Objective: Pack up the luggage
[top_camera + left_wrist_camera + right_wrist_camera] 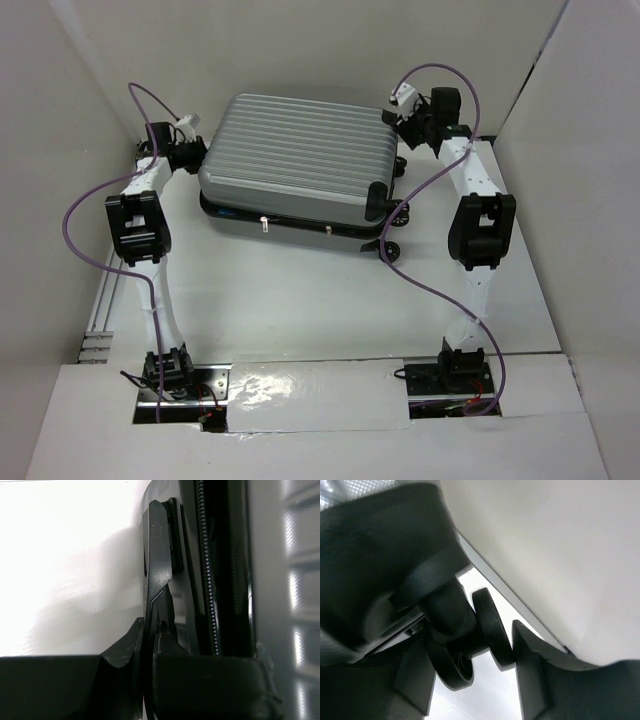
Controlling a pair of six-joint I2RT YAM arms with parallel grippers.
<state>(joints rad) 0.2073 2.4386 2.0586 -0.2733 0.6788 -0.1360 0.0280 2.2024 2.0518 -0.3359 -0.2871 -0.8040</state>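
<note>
Silver-grey ribbed luggage [295, 150]: closed, lying flat, far centre of worktop [300, 300]. Left end effector [195, 152]: fingers pressed together against its left edge. Right end effector [405, 140]: fingers spread, straddling a black wheel [492, 630].

Top view: bright, even light from above, no strong distortion. The luggage [300, 150] throws only a thin soft shadow on the table [300, 300] along its near side. Nearer to camera than the luggage, a tape strip [300, 385] gives white glare. Left wrist view: table left of the luggage is overexposed, almost pure white, w/ grey shadow beside the shell; ribs show bright reflection stripes; foreground v. dark, soft. Right wrist view: dim, shell out of focus, the wheel [492, 630] approx. sharp.
</note>
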